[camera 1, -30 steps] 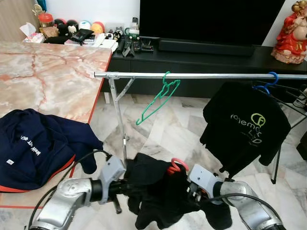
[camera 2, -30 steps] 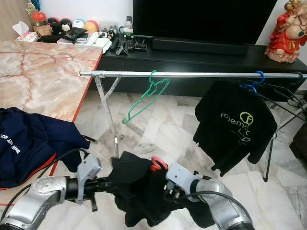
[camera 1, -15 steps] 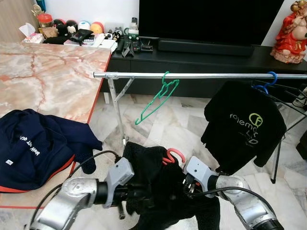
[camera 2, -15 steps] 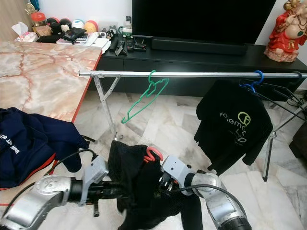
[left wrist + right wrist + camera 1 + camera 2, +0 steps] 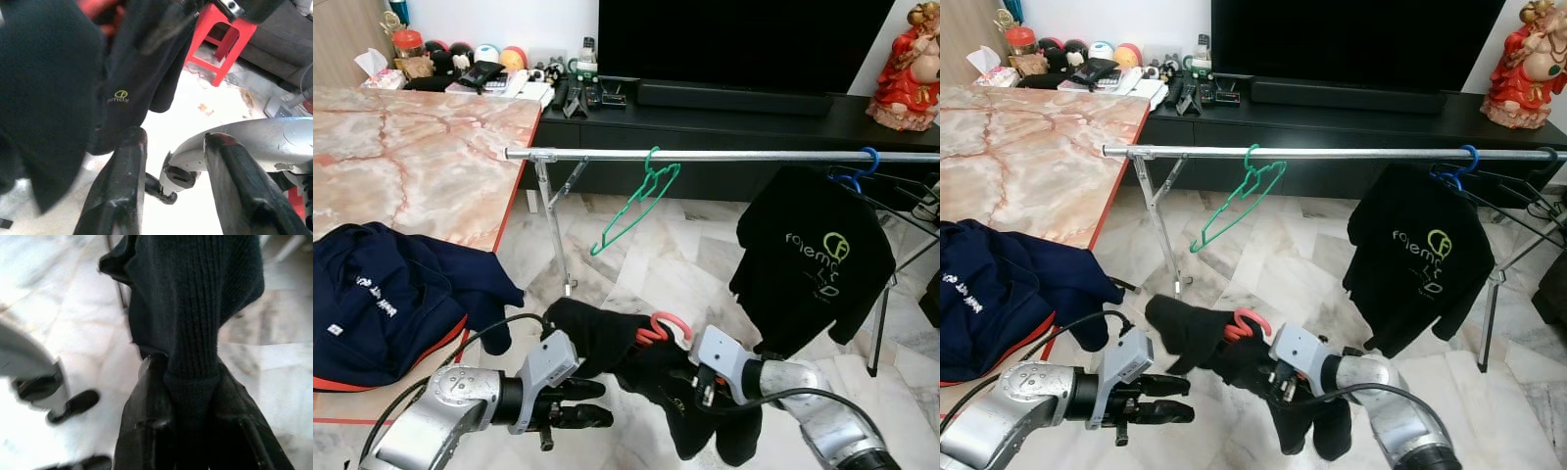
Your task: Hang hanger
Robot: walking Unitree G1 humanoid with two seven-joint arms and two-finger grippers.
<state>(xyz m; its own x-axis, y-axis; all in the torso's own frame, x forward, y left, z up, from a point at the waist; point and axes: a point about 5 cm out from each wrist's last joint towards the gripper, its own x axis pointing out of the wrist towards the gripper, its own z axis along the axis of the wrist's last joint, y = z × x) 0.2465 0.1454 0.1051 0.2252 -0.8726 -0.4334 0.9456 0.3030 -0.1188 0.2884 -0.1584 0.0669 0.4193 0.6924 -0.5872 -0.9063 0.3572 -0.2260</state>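
A black knitted garment (image 5: 607, 338) sits on a red hanger (image 5: 663, 327), low in front of me above the floor. My right gripper (image 5: 701, 384) is shut on the garment's fabric; the right wrist view shows both fingers (image 5: 149, 396) clamped on the black knit (image 5: 195, 308). My left gripper (image 5: 604, 403) stands open just left of and below the garment, holding nothing, and its two fingers (image 5: 122, 176) are spread apart. Beyond stands a metal clothes rail (image 5: 724, 155) with an empty green hanger (image 5: 636, 201) and a black T-shirt (image 5: 818, 259) on a blue hanger (image 5: 867, 159).
A marble table (image 5: 401, 147) stands at my left with a navy garment (image 5: 382, 294) on its near edge. Behind the rail are a black TV console (image 5: 734, 103) and a red statue (image 5: 906, 69). A red stool (image 5: 220, 36) is nearby. Pale marble floor lies under the rail.
My left gripper has come out of the black garment and opened. The garment now droops from the right gripper alone.
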